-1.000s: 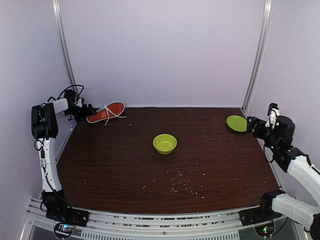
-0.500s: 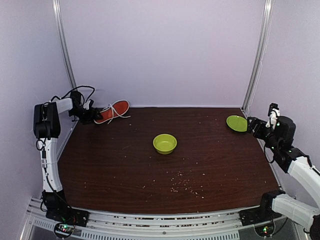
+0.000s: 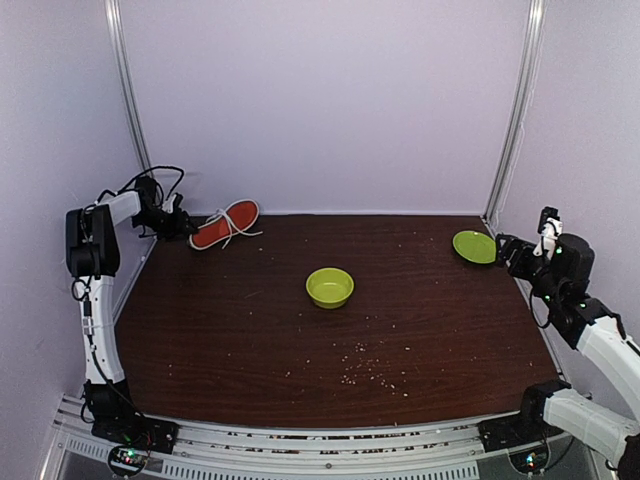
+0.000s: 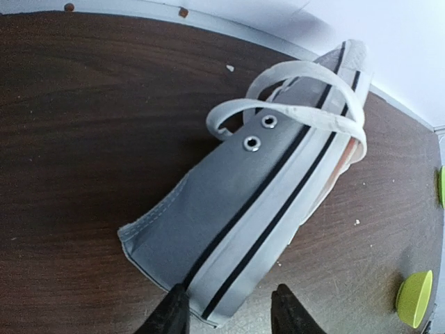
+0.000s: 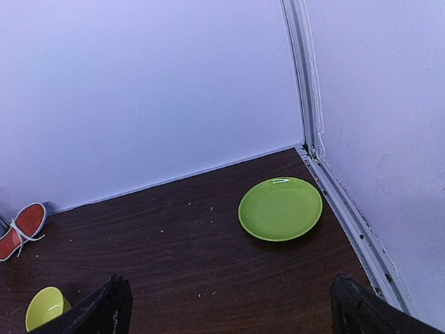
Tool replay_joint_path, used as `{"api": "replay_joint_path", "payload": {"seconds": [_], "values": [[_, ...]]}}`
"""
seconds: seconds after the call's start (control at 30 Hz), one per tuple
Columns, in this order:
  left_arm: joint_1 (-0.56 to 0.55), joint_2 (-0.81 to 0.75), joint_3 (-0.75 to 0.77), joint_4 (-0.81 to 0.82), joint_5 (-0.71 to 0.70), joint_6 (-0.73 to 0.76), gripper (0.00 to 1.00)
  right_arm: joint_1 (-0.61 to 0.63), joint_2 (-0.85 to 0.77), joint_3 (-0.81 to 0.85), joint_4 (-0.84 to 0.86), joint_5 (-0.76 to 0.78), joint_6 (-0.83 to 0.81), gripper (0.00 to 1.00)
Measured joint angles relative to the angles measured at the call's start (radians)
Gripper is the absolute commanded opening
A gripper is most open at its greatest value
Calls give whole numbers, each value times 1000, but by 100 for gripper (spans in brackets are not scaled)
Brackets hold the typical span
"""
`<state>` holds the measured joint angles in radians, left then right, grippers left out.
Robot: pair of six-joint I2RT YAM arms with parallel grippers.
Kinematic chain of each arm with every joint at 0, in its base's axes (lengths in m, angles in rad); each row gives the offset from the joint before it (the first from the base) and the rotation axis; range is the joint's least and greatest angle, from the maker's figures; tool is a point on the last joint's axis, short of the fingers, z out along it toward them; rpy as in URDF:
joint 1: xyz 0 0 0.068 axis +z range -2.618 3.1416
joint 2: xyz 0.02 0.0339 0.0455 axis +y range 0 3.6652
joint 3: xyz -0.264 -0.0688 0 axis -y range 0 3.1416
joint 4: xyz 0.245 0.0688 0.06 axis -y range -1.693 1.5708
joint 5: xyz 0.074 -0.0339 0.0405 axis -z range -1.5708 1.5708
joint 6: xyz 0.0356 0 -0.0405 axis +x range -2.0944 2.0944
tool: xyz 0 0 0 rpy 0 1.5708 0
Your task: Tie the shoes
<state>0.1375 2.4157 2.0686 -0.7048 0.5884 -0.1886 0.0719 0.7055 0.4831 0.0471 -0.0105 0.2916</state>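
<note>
Maybe the shoe (image 3: 225, 224) slips away, because the left claw (image 4: 229, 306) only sits around its heel rim, and I cannot tell if it pinches. The loose white laces (image 4: 292, 110) could snag too. The right claw (image 5: 229, 292) is wide and holds nothing. The shoe lies on its side in the back left corner of the surface (image 3: 250, 330). It is grey with 1 red bottom.

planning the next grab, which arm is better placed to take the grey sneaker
Left. The left jaws sit either side of the heel rim of the grey canvas sneaker. The right jaws hang open far across the table, beside the round green plate.
</note>
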Motion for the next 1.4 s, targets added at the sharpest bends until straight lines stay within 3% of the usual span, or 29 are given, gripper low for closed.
{"api": "replay_joint_path", "payload": {"seconds": [0.07, 0.13, 0.2, 0.27, 0.33, 0.5, 0.7, 1.07, 1.27, 1.4], "values": [[2, 7, 0, 0, 3, -1, 31, 0, -4, 0, -2, -1, -1, 100], [3, 10, 0, 0, 5, -2, 32, 0, -10, 0, -9, -2, -2, 100], [4, 11, 0, -1, 9, -2, 48, 0, -15, 0, -16, -2, -6, 100], [4, 14, 2, 0, 17, -2, 73, 0, -21, 0, -23, -2, -8, 100], [5, 23, 6, 0, 29, -10, 79, 0, -27, 0, -30, -2, -10, 100], [10, 58, 21, -1, 68, -56, 81, 0, -40, 0, -37, -2, -16, 99], [21, 75, 29, -8, 103, -119, 61, 0, -55, -6, -36, -2, -15, 99], [24, 132, 169, -93, 149, -111, 0, 0, -82, -19, -47, -1, -11, 100], [19, 112, 133, -81, 139, -63, 0, 0, -108, -18, -71, 0, -14, 100], [12, -84, -147, 27, 56, -50, 0, 0, -113, -18, -86, 1, -19, 100]]}}
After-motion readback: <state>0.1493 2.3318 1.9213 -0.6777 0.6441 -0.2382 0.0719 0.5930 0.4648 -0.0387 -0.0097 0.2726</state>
